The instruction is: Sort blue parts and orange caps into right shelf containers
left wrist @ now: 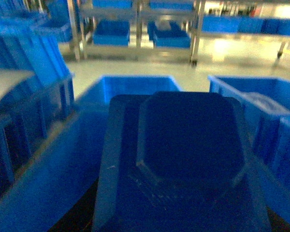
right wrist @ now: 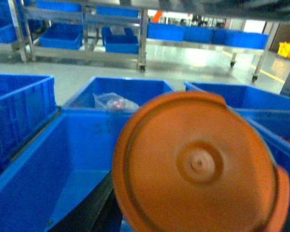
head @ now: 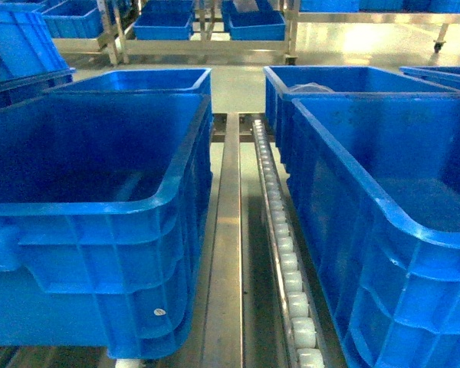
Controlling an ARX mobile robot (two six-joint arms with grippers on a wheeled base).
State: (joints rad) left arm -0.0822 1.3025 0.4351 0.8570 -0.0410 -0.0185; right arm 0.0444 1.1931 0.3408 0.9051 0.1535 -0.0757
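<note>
We hold an orange cap (right wrist: 198, 166) over a blue bin (right wrist: 72, 159); a blue part (left wrist: 183, 159) fills our left view; neither grip shows.

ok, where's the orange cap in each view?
Head: not in it.
Left wrist: not in it.
Right wrist: the orange cap fills the lower right, close to the lens.
Shared landmark: the steel rack post on a caster across the aisle.
</note>
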